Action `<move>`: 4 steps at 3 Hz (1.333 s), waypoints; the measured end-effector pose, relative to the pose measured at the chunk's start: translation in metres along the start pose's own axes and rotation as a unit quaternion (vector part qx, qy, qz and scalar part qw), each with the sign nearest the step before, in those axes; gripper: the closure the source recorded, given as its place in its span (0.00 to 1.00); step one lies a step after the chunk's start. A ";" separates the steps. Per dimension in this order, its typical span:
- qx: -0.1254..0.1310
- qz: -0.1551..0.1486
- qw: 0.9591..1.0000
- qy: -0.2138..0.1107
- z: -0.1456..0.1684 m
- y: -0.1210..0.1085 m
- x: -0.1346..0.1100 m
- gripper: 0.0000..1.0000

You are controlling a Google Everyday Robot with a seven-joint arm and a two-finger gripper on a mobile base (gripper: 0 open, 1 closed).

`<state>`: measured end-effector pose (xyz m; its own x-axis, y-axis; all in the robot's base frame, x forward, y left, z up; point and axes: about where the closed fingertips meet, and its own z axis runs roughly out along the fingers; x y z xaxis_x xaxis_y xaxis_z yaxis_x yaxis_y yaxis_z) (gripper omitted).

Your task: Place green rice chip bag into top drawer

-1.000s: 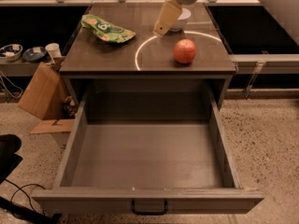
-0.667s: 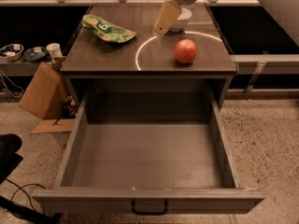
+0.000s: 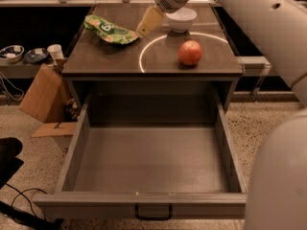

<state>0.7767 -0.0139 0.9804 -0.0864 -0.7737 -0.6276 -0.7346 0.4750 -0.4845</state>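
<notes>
Change since the earlier frame: gripper (image 3: 145, 27) shifted leftward across the cabinet top (image 3: 108, 63), from above the white ring toward the bag; all other items unmoved.

1. Gripper: tan, wedge-shaped, on the white arm (image 3: 249, 13) that enters from the upper right. It is angled down and to the left, with its tip just beside the right end of the bag. Contact with the bag cannot be told. Whether its jaws stand apart or together cannot be told either.

2. Green rice chip bag (image 3: 108, 30): light green, crinkled, lying flat on the rear left of the cabinet top, outside the drawer.

3. Top drawer (image 3: 151, 159): pulled fully out toward the camera. Grey-brown box; its smooth flat bottom shows from wall to wall. Dark handle (image 3: 153, 212) centred on the front panel.

4. White bowl (image 3: 181, 18): on the rear of the cabinet top, right of the gripper. Its contents are not visible from this angle.

5. Apple (image 3: 190, 52): red, upright, on the right of the cabinet top in front of the bowl, inside the white ring (image 3: 143, 56) marked on the surface.

6. Low shelf to the left: two shallow bowls (image 3: 11, 53) side by side and a white cup (image 3: 55, 51), contents not discernible.

7. Cardboard box (image 3: 41, 94): leaning against the cabinet's left side, on the speckled floor (image 3: 268, 123).
</notes>
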 end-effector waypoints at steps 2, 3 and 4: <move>-0.026 0.034 0.998 -0.052 0.073 0.003 -0.032 0.00; -0.057 0.054 0.995 -0.054 0.128 0.014 -0.042 0.00; -0.072 0.067 0.993 -0.066 0.153 0.017 -0.052 0.00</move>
<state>0.8714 0.0984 0.9110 -0.1086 -0.6413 -0.7595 -0.8118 0.4982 -0.3046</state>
